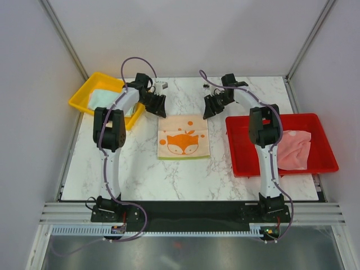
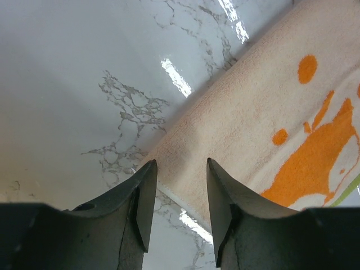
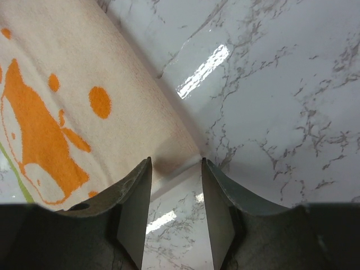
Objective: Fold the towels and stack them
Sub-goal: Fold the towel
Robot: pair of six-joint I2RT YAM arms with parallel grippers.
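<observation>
Cream towel [image 1: 183, 136] corners straddled by both parted grippers [image 2: 181, 163] [image 3: 176, 160].

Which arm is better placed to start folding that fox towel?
Neither wins: the left claw is open at the far left corner of the fox towel, and the right claw is open at its far right corner. Probably both together.
</observation>
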